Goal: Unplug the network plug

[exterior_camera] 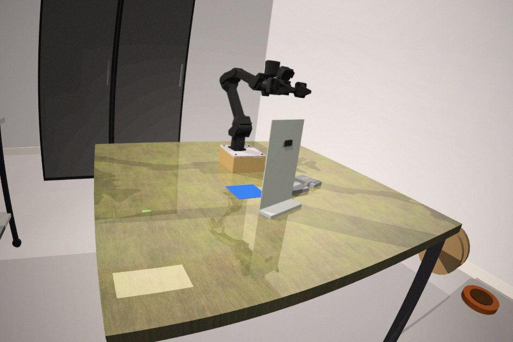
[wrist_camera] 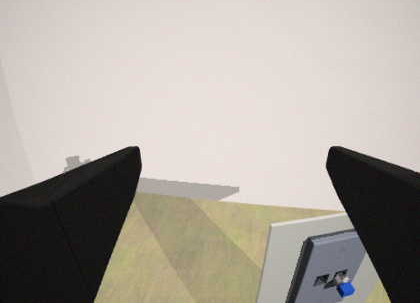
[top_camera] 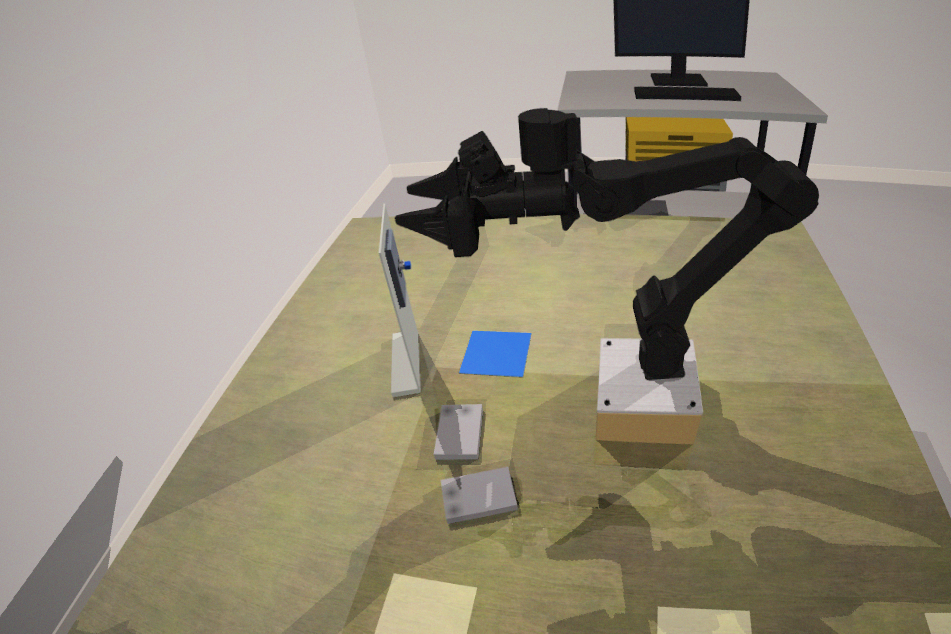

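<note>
end effector (exterior_camera: pixel 307 92) open, above panel (exterior_camera: pixel 283 161) | blue square (exterior_camera: pixel 244 191) beside panel

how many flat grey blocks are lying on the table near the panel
2. One grey block lies just past the foot of the panel; the other grey block lies beyond it, turned askew. None seems hidden.

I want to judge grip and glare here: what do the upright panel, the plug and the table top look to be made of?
Upright panel: looks like matte pale grey plastic or painted metal, flat and even, no grain.
Plug: small blue block, likely plastic; too small to tell its finish.
Table top: greenish-yellow wood grain under a glossy coat, since it mirrors the panel.
</note>
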Robot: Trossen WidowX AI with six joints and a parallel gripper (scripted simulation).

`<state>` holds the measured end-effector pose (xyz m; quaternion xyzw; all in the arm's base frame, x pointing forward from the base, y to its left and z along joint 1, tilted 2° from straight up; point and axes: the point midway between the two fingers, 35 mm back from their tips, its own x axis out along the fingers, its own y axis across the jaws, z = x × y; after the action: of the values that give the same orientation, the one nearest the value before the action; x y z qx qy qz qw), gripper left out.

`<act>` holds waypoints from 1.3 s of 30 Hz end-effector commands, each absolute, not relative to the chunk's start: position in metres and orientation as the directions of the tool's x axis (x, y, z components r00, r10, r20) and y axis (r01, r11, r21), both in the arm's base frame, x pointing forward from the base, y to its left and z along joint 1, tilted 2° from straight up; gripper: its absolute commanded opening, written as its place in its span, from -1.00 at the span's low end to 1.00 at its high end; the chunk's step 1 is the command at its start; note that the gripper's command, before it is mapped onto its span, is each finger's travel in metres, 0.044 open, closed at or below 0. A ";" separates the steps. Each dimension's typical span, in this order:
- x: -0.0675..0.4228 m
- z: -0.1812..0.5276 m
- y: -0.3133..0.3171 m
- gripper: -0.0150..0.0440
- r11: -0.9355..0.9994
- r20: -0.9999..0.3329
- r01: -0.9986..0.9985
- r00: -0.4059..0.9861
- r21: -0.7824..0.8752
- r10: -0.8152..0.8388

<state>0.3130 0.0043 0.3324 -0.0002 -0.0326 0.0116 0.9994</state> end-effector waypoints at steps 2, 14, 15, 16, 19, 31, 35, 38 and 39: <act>0.315 0.330 0.002 0.69 1.000 0.065 -0.021 0.998 -0.022 0.022; 0.335 0.283 -0.040 0.04 0.920 0.064 0.026 0.998 -0.391 -0.001; 0.336 0.279 -0.044 0.04 0.907 0.064 0.029 0.998 -0.421 -0.002; 0.336 0.275 -0.047 0.04 0.893 0.063 0.032 0.998 -0.450 -0.004; 0.337 0.263 -0.059 0.04 0.845 0.062 0.042 0.998 -0.533 -0.010; 0.323 0.216 -0.097 0.04 0.601 0.061 0.064 0.998 -0.797 -0.026; 0.315 0.202 -0.108 0.04 0.501 0.057 0.067 0.998 -0.863 -0.036; 0.308 0.192 -0.116 0.04 0.420 0.054 0.067 0.998 -0.905 -0.042; 0.305 0.189 -0.118 0.04 0.393 0.054 0.066 0.998 -0.917 -0.044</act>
<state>0.3131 -0.1131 0.2013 -0.5175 -0.0165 -0.0345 0.8548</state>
